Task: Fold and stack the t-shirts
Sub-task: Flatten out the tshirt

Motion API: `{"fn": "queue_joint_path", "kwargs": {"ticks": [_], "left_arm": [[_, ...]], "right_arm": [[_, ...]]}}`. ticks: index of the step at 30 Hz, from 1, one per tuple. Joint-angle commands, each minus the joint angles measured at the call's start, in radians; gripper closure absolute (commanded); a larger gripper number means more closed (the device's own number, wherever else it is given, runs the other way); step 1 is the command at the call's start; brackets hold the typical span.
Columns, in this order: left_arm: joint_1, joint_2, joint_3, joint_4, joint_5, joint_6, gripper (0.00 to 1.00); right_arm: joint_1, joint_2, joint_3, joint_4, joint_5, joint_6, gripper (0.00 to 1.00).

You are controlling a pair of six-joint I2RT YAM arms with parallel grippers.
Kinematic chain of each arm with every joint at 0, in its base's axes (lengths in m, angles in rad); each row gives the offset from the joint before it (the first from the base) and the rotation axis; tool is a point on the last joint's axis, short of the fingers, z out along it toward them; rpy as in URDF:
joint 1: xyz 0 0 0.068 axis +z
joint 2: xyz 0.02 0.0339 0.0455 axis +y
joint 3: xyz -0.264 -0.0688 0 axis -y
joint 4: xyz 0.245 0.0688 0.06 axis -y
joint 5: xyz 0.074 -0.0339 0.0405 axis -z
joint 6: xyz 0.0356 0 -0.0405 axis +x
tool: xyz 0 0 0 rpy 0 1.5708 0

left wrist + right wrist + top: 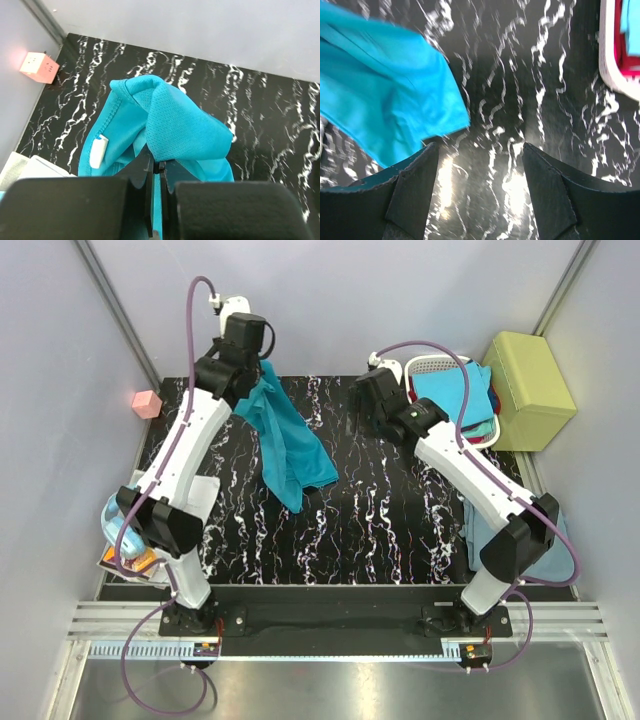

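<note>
A large teal t-shirt (288, 445) trails from the table's far left down toward the middle, bunched and unfolded. My left gripper (258, 368) is shut on its upper edge. In the left wrist view the cloth (175, 125) is pinched between the closed jaws (159, 167), and a white label (98, 152) shows on the collar. My right gripper (368, 412) hovers open over bare table to the right of the shirt. Its wrist view shows nothing between the fingers (480, 150) and the teal shirt's hem (385, 100) at the left. More t-shirts, bright blue (455, 390) and red, fill the basket.
The white slatted basket (432, 364) stands at the back right, with its rim (607, 60) in the right wrist view. A yellow-green padded box (530, 390) sits beside it. A grey-blue cloth (480, 530) lies under the right arm. A pink cube (147, 403) sits at far left, and bagged items (120, 535) at the near left.
</note>
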Motion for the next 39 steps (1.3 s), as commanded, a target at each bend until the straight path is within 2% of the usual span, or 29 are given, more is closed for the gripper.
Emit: {"fn": "queue_joint_path", "kwargs": {"ticks": [1, 3, 4, 5, 7, 9, 12, 14, 17, 20, 21, 24, 26, 29, 33, 34, 37, 39], "left_arm": [[0.113, 0.016, 0.023, 0.057, 0.04, -0.01, 0.98], [0.133, 0.036, 0.017, 0.053, 0.086, -0.011, 0.91], [0.142, 0.042, 0.003, 0.048, 0.1, -0.016, 0.85], [0.142, 0.047, -0.006, 0.043, 0.115, -0.021, 0.72], [0.127, 0.038, -0.051, 0.046, 0.132, -0.041, 0.58], [0.104, 0.01, -0.093, 0.046, 0.1, -0.038, 0.46], [0.05, -0.057, -0.167, 0.045, 0.028, -0.05, 0.36], [0.009, -0.109, -0.219, 0.048, -0.01, -0.064, 0.35], [-0.049, -0.227, -0.351, 0.046, 0.011, -0.125, 0.35], [-0.085, -0.349, -0.512, 0.066, 0.098, -0.18, 0.31], [-0.088, -0.364, -0.572, 0.071, 0.111, -0.182, 0.3], [-0.088, -0.364, -0.632, 0.054, 0.126, -0.166, 0.29], [-0.088, -0.355, -0.647, 0.027, 0.129, -0.173, 0.29], [-0.091, -0.395, -0.712, 0.019, 0.158, -0.186, 0.29], [-0.099, -0.508, -0.857, 0.025, 0.109, -0.177, 0.27], [-0.099, -0.53, -0.879, 0.025, 0.09, -0.176, 0.27], [-0.099, -0.609, -0.931, 0.023, 0.1, -0.183, 0.26], [-0.103, -0.651, -0.94, 0.023, 0.114, -0.191, 0.26]], "right_arm": [[-0.003, 0.001, 0.08, -0.015, 0.008, -0.001, 0.25], [-0.003, -0.006, 0.074, -0.015, -0.008, 0.007, 0.25], [-0.003, -0.009, 0.061, -0.015, -0.009, 0.006, 0.25], [-0.003, -0.019, 0.057, -0.017, -0.008, 0.006, 0.25], [-0.003, -0.023, 0.04, -0.015, -0.003, 0.001, 0.25], [-0.003, -0.028, 0.032, -0.015, -0.001, -0.001, 0.25], [-0.003, -0.023, 0.018, -0.012, -0.012, 0.004, 0.25], [-0.003, -0.02, 0.014, -0.003, -0.034, 0.013, 0.25], [-0.003, -0.009, 0.052, 0.008, -0.098, 0.047, 0.25], [-0.005, 0.015, 0.184, -0.018, -0.153, 0.045, 0.24], [-0.003, 0.026, 0.257, -0.041, -0.155, 0.039, 0.23], [-0.003, 0.061, 0.337, -0.084, -0.107, 0.018, 0.23], [-0.003, 0.063, 0.33, -0.097, -0.067, 0.032, 0.23], [-0.003, 0.006, 0.218, -0.071, -0.06, 0.087, 0.24], [-0.003, -0.123, -0.059, 0.073, -0.038, 0.139, 0.25], [-0.003, -0.159, -0.081, 0.09, -0.026, 0.144, 0.25], [-0.003, -0.175, -0.045, 0.104, -0.059, 0.179, 0.25], [-0.003, -0.16, 0.071, 0.089, -0.102, 0.196, 0.24]]}}
